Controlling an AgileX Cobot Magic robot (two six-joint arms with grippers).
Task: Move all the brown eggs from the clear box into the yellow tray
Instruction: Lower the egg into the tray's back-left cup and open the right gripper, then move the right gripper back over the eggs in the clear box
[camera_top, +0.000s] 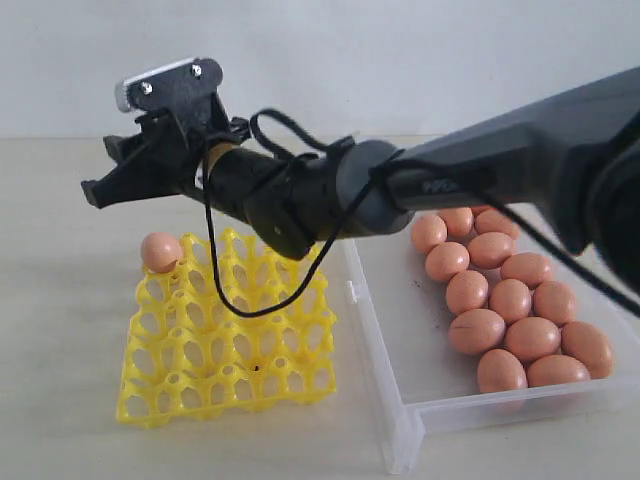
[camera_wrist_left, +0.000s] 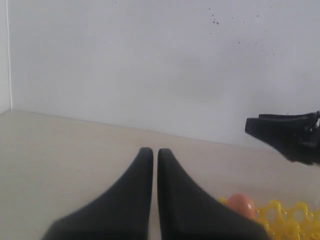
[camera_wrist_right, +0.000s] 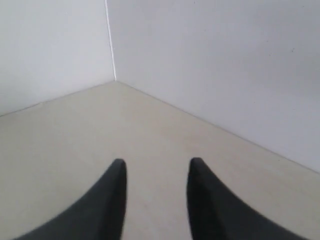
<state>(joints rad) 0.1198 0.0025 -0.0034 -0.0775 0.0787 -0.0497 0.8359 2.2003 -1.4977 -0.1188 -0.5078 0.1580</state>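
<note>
Exterior view shows most of the brown eggs (camera_top: 510, 300) lying in a bunch in the clear box (camera_top: 395, 340). Only one egg (camera_top: 161, 252) sits in the yellow tray (camera_top: 225, 350), in a far corner cup. So the job looks just begun, with lots of eggs left to move. The right gripper (camera_wrist_right: 157, 164) hangs above the tray, its jaws apart and empty. The left gripper (camera_wrist_left: 151, 151) waits near the tray, its jaws closed on nothing.
</note>
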